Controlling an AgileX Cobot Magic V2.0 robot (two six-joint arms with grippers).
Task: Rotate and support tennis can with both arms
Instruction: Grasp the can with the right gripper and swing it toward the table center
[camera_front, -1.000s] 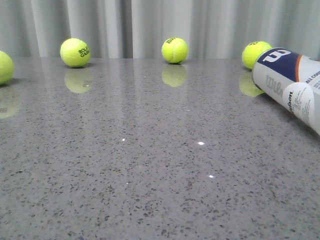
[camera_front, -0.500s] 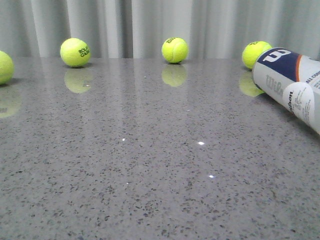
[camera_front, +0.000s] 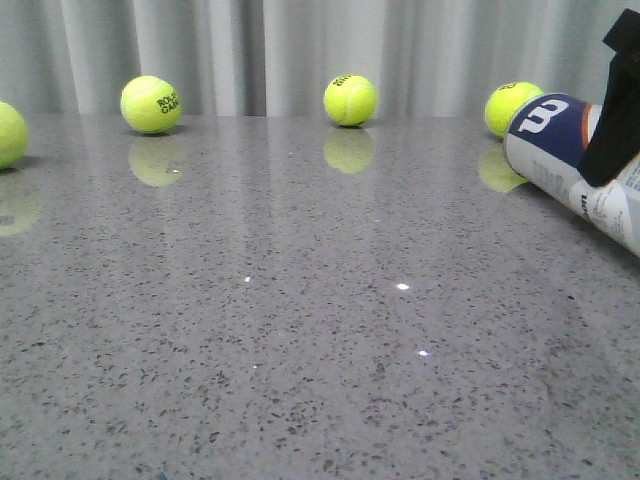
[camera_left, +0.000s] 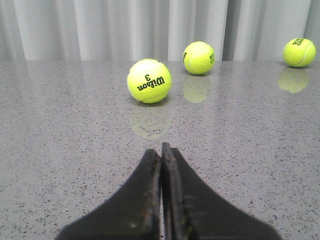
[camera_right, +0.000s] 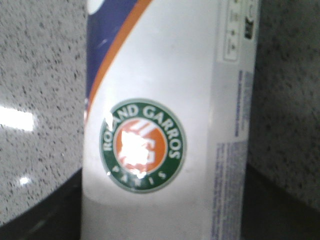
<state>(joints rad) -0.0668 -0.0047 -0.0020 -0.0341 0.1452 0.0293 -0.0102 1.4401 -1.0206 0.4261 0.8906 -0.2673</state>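
— Left gripper (camera_left: 161, 152) first: what state?

— Fingers pressed together, nothing between them, low over the speckled grey table (camera_front: 300, 330). Seen only in its wrist view; the front view does not show it. Ahead of it, a ball printed "Wilson 3" (camera_left: 149, 80), and two more balls (camera_left: 199, 57) (camera_left: 299, 52) farther back near the curtain (camera_left: 100, 27).

— Front view, left to right?

— One ball cut off at the left edge (camera_front: 8, 134), then one with black lettering (camera_front: 150, 104), one at centre back (camera_front: 350, 100), and a fourth (camera_front: 510, 105) partly hidden behind the can's end. Tennis can (camera_front: 565, 155) lies on its side at the right edge, its near length running out of frame.

— Right gripper?

— Only a black part (camera_front: 615, 110) shows at the upper right, across the can's top side and covering part of the label. From there I cannot tell its spread. In the right wrist view, dark finger shapes (camera_right: 45, 210) sit at both lower corners, either side of the can, so the jaws are apart around it. Contact: cannot tell; blurred, glare on the Roland Garros badge (camera_right: 142, 145).
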